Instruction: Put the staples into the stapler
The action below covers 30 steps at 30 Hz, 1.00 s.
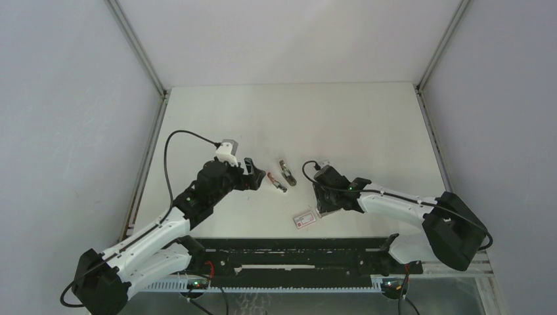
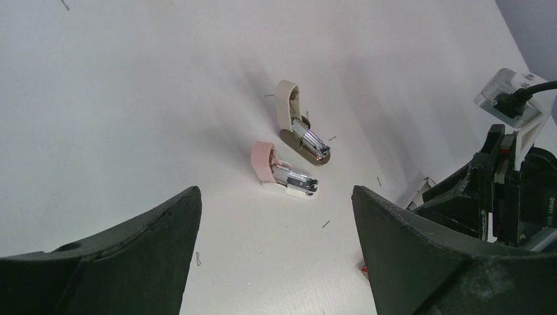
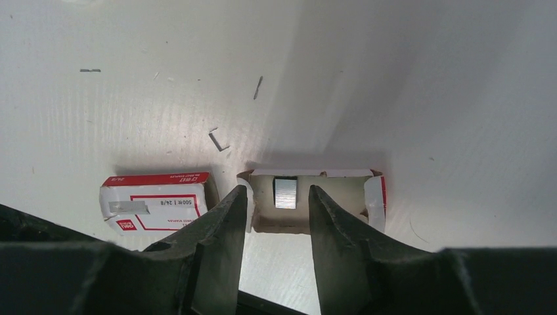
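Though the right claw point(image 3: 278, 193) is parked low over the opened cardboard tray point(image 3: 338, 197), nothing is actually pinched. Its fingers are spread, and a bit of gap can be seen on either side of the staples point(image 3: 285, 192). The staples are a small silvery block sat inside that tray, up against its far wall. The red-and-white labelled sleeve point(image 3: 157, 200) is lying just beside the tray, not touching it, and a loose staple point(image 3: 220, 140) is scattered on the desk point(image 1: 295, 118) a little further out.

The stapler point(image 2: 282, 172) is laid on the desk between the two arms, well apart from the tray, with its pink end and its shiny metal end both exposed. A cream piece with an olive base point(image 2: 299, 128) is laid just beyond it; the two look close but apart.

The left claw point(image 2: 276, 197) is held near the stapler with its fingers spread wide and nothing gripped. The stapler can be seen through the gap, a bit ahead of the fingertips.
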Tool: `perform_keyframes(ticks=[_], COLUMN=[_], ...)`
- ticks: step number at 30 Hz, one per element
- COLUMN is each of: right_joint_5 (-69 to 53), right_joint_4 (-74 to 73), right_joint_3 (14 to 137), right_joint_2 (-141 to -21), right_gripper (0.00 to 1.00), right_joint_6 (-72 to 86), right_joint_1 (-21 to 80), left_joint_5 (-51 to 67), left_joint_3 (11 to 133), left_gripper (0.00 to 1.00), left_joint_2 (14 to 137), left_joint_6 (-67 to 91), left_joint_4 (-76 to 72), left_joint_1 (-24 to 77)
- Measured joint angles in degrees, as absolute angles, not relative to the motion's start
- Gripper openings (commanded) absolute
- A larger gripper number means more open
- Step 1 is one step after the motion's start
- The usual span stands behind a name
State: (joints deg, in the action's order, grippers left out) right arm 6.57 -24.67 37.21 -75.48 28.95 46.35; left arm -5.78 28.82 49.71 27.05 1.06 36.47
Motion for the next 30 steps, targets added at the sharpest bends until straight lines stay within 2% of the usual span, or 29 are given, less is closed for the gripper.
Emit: perform_keyframes(ticks=[13,17,20,30], right_joint_5=[9.5,10.5,11.4,14.2], right_joint_4=[-25.6,-25.6,-26.3,-32.0], right_joint_3=[38.5,39.3,39.7,40.4], right_joint_2=[-79.9,-80.9,-80.9,-71.9], right_gripper=[0.29,0.16,0.11,0.1], right_joint_6=[30.2,30.6,30.9,30.9], right_joint_1=[49.2,49.8,50.1,49.4], left_joint_5=[-5.8,-5.8,-5.8,-5.8], left_joint_3=[27.5,27.5,27.5,26.9], left_gripper=[0.88,0.88,0.89,0.88], left_joint_2=[48.7,48.4,48.0,47.2], left_joint_6=[27.1,27.3,27.5,27.5], left_joint_4=[1.2,1.2,1.2,1.3], left_joint_1=[34.9,34.6,34.3,33.3])
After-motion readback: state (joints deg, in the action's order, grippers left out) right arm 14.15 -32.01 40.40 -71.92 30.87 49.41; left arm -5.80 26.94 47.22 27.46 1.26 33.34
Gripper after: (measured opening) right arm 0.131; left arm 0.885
